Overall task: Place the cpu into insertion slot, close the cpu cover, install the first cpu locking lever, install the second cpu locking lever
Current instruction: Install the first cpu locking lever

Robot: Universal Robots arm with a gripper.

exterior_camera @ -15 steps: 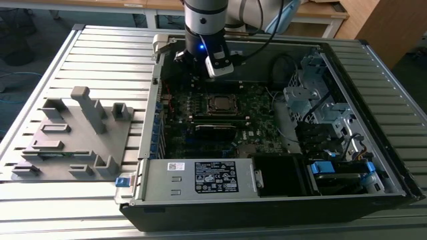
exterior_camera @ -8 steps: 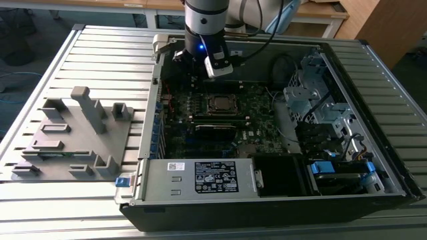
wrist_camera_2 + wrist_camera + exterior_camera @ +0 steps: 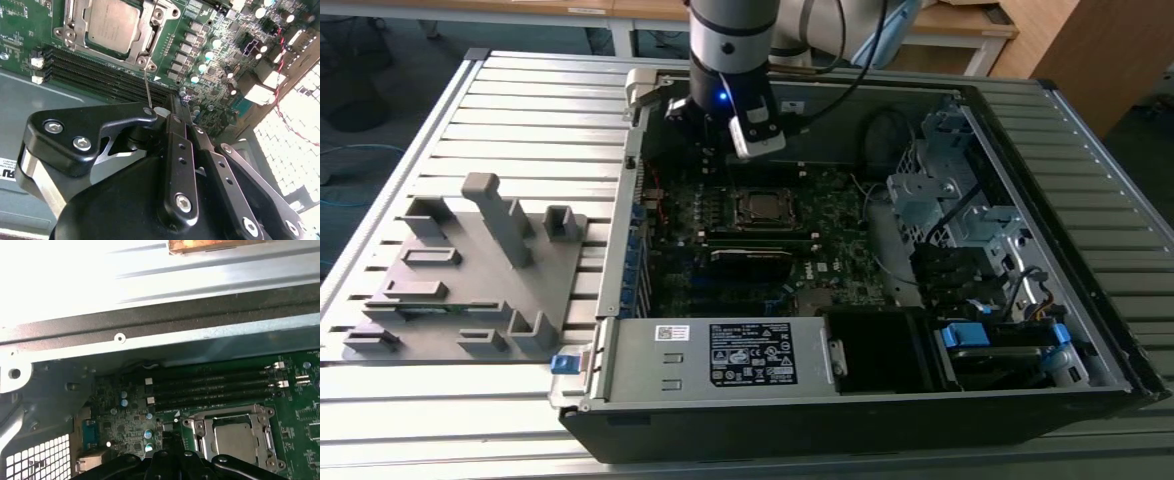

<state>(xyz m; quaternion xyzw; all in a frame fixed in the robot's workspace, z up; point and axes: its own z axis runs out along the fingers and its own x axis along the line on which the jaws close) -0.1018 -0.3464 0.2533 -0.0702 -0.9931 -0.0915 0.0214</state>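
The cpu (image 3: 112,25), a flat square with a dull silver-grey top, lies in the slot (image 3: 738,208), at the middle of the green board (image 3: 834,265) in the exterior view. The cover (image 3: 131,56), a thin bright metal frame with a square window, lies shut over it, screw heads at its corners. A thin wire lever (image 3: 146,87) runs from the cover's corner to the gripper (image 3: 167,111). The gripper's black, bolted fingers (image 3: 178,150) are pressed together, and the lever's end meets their tips; whether it is pinched cannot be told. Long black memory slots (image 3: 100,75) run just beside the socket. The board sits in a dark metal case (image 3: 854,430) on a ribbed grey table (image 3: 520,110). A white label (image 3: 750,355) with black print sits on the box at the lower middle of the exterior view, and a grey moulded fixture (image 3: 467,290) lies on the exterior view's left.
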